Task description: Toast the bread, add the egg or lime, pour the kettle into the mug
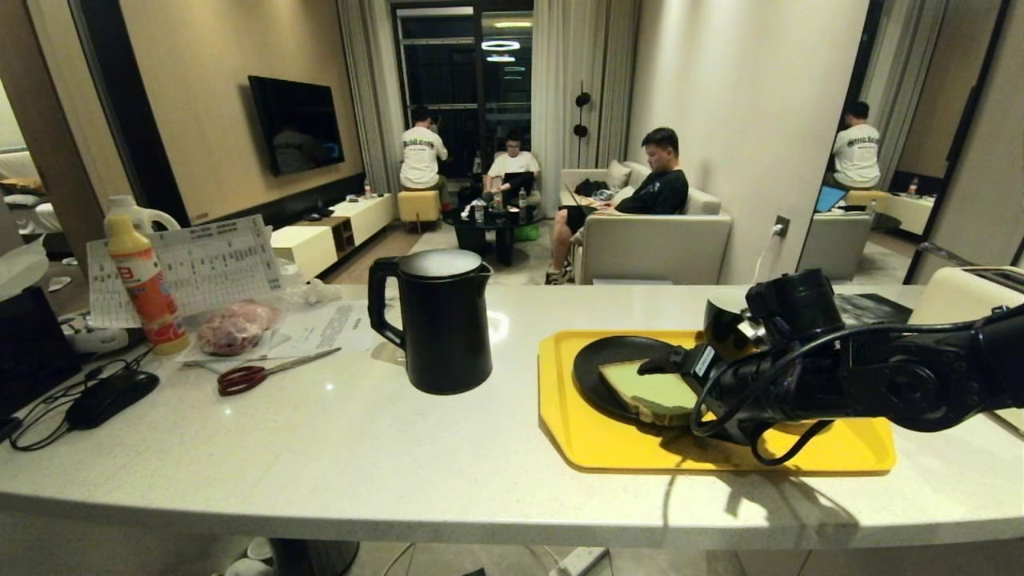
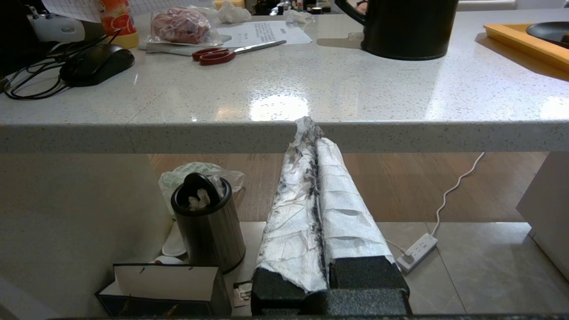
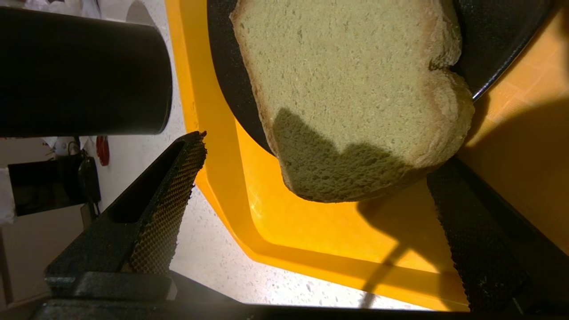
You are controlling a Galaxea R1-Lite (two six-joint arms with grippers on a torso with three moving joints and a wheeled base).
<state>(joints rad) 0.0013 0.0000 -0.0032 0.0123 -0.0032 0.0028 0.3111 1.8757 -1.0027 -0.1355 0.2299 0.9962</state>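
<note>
Right now I am holding the wide-open, empty right gripper [image 3: 306, 222] tilted down at the thick pale-green slice of bread [image 3: 351, 89] just ahead, its near edge overhanging the round black plate [image 1: 608, 356] on the yellow plastic tray [image 1: 592, 436], nearer this arm.

Pale green bread [image 1: 652, 390], black plate [image 1: 608, 360], yellow tray [image 1: 576, 424].
</note>
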